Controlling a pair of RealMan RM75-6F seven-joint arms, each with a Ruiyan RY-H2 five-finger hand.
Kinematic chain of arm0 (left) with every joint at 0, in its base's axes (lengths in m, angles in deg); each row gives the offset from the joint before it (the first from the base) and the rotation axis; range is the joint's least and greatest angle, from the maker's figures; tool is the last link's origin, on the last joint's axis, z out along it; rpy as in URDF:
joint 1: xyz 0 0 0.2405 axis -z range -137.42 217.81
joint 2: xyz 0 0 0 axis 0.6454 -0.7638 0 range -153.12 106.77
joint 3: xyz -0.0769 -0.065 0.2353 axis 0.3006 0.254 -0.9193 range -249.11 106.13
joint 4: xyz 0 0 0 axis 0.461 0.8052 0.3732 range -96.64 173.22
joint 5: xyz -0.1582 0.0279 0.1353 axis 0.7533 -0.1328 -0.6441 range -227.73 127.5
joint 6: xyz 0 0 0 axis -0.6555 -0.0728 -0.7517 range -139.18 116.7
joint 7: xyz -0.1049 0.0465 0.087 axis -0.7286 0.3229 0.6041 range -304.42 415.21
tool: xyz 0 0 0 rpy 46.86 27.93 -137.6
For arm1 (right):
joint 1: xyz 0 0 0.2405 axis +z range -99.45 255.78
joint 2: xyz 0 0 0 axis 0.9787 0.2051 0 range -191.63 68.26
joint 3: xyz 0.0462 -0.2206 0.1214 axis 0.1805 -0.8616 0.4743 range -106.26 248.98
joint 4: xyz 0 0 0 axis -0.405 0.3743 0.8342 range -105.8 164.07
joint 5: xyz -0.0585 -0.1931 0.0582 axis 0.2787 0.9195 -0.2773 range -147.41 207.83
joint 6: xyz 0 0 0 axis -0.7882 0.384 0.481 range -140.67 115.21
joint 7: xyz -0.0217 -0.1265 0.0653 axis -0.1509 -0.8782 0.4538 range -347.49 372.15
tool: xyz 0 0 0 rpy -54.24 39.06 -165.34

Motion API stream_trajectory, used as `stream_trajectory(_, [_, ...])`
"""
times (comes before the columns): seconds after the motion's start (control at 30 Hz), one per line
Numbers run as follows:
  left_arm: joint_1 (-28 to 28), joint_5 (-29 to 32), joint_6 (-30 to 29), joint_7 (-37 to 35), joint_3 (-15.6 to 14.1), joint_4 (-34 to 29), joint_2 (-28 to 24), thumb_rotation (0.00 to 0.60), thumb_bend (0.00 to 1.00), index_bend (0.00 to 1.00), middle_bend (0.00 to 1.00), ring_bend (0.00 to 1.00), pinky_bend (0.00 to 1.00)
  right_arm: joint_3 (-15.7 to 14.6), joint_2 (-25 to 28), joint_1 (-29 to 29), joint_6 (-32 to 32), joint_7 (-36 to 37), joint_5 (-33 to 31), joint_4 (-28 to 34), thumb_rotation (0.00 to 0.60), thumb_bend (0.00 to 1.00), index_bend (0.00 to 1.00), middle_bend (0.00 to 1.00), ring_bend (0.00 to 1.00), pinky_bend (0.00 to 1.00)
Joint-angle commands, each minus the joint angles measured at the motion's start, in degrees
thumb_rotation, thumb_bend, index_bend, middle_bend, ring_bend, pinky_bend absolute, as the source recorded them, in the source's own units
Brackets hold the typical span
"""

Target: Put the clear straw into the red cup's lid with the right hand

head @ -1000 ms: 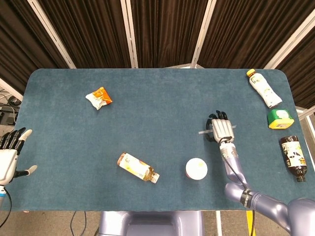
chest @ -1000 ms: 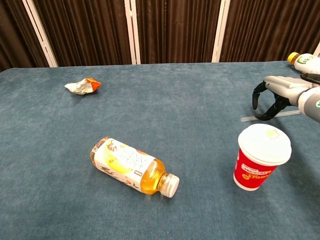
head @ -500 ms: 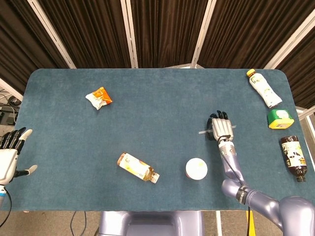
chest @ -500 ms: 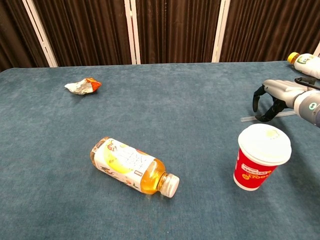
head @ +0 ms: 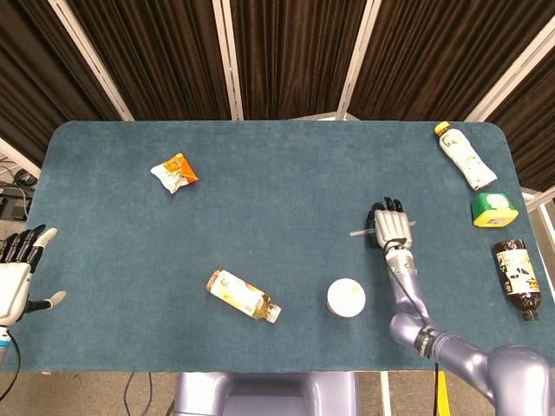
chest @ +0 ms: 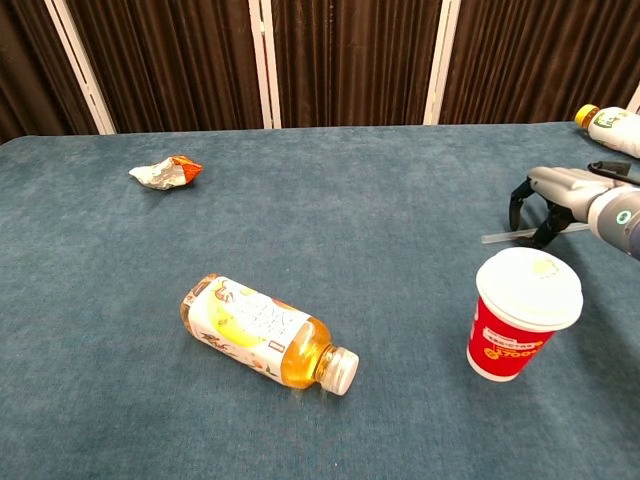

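On bench (head: 286, 173): red cup (chest: 522, 314) upright, white lid on. Right hand (head: 392, 227) arched over clear straw (chest: 506, 236), grip unclear. Left hand (head: 16, 277) spread, empty.

A table (head: 286, 173) covered in dark teal cloth carries everything here. Near its front edge stands a red cup (chest: 510, 340) with a white lid (chest: 529, 288), upright. Just behind it a clear straw (chest: 502, 237) lies flat on the cloth. A juice bottle (chest: 268, 334) lies on its side left of the cup. A crumpled snack packet (head: 173, 172) rests toward the far left. Along the right side lie a white bottle (head: 465, 155), a green tub (head: 494, 209) and a dark bottle (head: 517, 277).
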Motion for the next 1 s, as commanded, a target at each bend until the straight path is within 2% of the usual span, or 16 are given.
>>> stream_trajectory(0.03, [0.0, 0.0, 0.0, 0.0, 0.0, 0.0, 0.0, 0.600, 0.15, 0.00, 0.00, 0.00, 0.00, 0.0, -0.3, 0.1, 0.1, 0.0, 0.0, -0.5, 0.600, 0.35, 0.51, 0.20, 0.00, 0.00])
stream_trajectory(0.3, [0.0, 0.0, 0.0, 0.0, 0.0, 0.0, 0.0, 0.600, 0.15, 0.00, 0.00, 0.00, 0.00, -0.1, -1.2, -0.1, 0.1, 1.6, 1.0, -1.9, 0.600, 0.38, 0.57, 0.21, 0.00, 0.00])
stream_trajectory(0.63, [0.0, 0.1, 0.0, 0.0, 0.0, 0.0, 0.0, 0.600, 0.15, 0.00, 0.00, 0.00, 0.00, -0.1, -0.7, -0.4, -1.2, 3.9, 3.6, 0.3, 0.600, 0.39, 0.59, 0.23, 0.00, 0.00])
stream_trajectory(0.77, [0.0, 0.1, 0.0, 0.1, 0.0, 0.0, 0.0, 0.600, 0.15, 0.00, 0.00, 0.00, 0.00, 0.8, 1.3, -0.9, -2.7, 6.0, 5.0, 4.4, 0.600, 0.39, 0.59, 0.23, 0.00, 0.00])
stream_trajectory(0.93, [0.0, 0.2, 0.0, 0.2, 0.0, -0.1, 0.0, 0.600, 0.15, 0.00, 0.00, 0.00, 0.00, 4.6, 6.0, -2.3, -5.5, 11.2, 5.3, 14.2, 0.600, 0.39, 0.59, 0.23, 0.00, 0.00])
stream_trajectory(1.0, [0.0, 0.2, -0.1, 0.3, 0.0, -0.1, 0.1, 0.600, 0.15, 0.00, 0.00, 0.00, 0.00, 6.8, 8.9, -3.7, -6.7, 14.4, 4.9, 19.9, 0.600, 0.39, 0.59, 0.23, 0.00, 0.00])
